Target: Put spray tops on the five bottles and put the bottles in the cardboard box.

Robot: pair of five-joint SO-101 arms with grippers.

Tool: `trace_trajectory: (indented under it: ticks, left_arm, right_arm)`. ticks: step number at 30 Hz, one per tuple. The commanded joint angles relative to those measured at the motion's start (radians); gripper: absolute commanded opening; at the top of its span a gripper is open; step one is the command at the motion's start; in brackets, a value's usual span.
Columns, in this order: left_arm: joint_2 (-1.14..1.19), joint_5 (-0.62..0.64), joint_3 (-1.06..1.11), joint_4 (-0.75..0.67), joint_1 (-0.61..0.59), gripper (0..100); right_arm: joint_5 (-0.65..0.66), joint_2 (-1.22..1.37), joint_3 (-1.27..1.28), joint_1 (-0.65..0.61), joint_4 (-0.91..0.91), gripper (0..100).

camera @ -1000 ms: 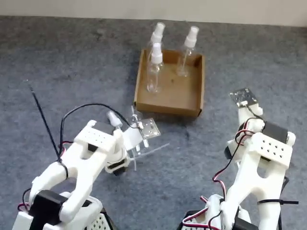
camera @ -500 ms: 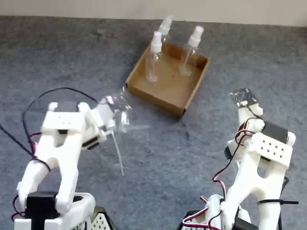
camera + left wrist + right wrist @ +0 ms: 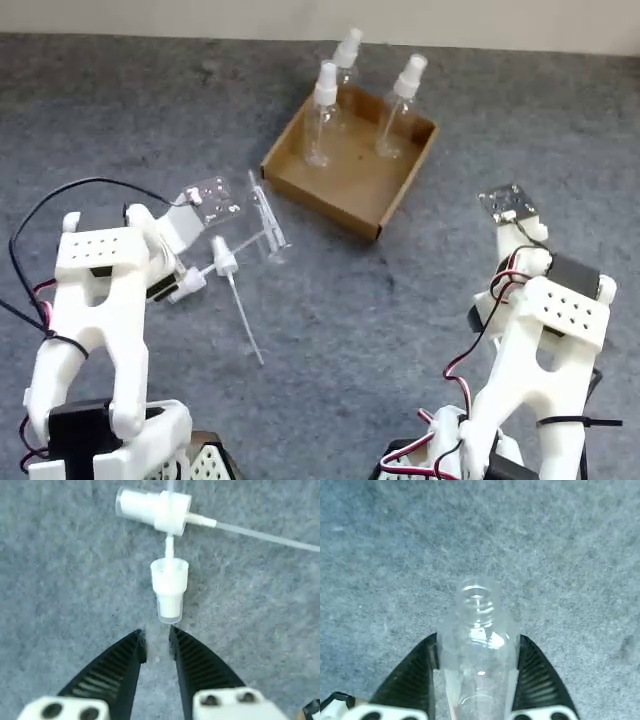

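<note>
The grey table (image 3: 420, 300) carries everything, and the two white arms rise from its near edge. The left arm (image 3: 100, 290) leans out over the left part of the table. The right arm (image 3: 545, 310) stands on the right, well apart from it.

The cardboard box (image 3: 320, 197) sits toward the far side of the table, turned at an angle so that one corner points at the arms. Two capped bottles stand upright inside it, one (image 3: 320, 125) on the left and one (image 3: 396, 118) on the right. A third capped bottle (image 3: 345, 52) stands at the box's far corner. From here I can't tell whether it is inside the wall or just behind it.

The right gripper (image 3: 477, 645) has its jaws pinching an open-necked bottle (image 3: 476, 605) by its sides, with no spray top on it.

The left gripper (image 3: 157, 642) points down at the table. Its jaws are only narrowly parted and there is nothing between them. Just past their tips lies a small white spray top (image 3: 170, 592), close to them but not touching.

Just beyond that lies a second spray top (image 3: 222, 260), set crosswise to the first. Its thin dip tube trails away over the table toward the near edge. Both loose tops are well apart from the box.
</note>
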Motion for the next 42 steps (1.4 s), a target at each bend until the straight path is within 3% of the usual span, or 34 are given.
trace_trajectory:
  ticks: [1, 7, 11, 16, 21, 27, 32, 42]
  left_arm:
    - [-0.001, -0.006, -0.050, 0.003, -0.061, 4]
    - [-0.001, 0.018, -0.050, 0.003, -0.119, 4]
    - [-0.007, 0.215, -0.051, 0.003, -0.108, 4]
    - [-0.001, 0.430, -0.124, -0.040, -0.004, 4]
    - [0.016, 0.680, -0.263, -0.120, 0.168, 17]
    - [0.254, 0.763, -0.553, -0.161, 0.367, 18]
    - [0.530, 0.838, -0.846, -0.196, 0.377, 17]
    - [0.960, 0.841, -1.326, -0.189, 0.381, 17]
  right_arm:
    - [0.009, -0.044, -0.005, 0.010, -0.004, 0.3]
    - [0.040, -0.044, -0.005, 0.008, -0.002, 0.3]
    - [0.043, -0.044, -0.004, 0.010, -0.002, 0.3]
    - [0.040, -0.044, -0.004, 0.005, -0.002, 0.3]
    - [0.038, -0.051, 0.024, 0.004, -0.002, 0.3]
    - [0.037, -0.053, 0.097, -0.024, -0.015, 0.3]
    - [0.035, -0.053, 0.170, -0.019, -0.102, 0.4]
    - [-0.014, -0.053, 0.271, -0.024, -0.239, 0.4]
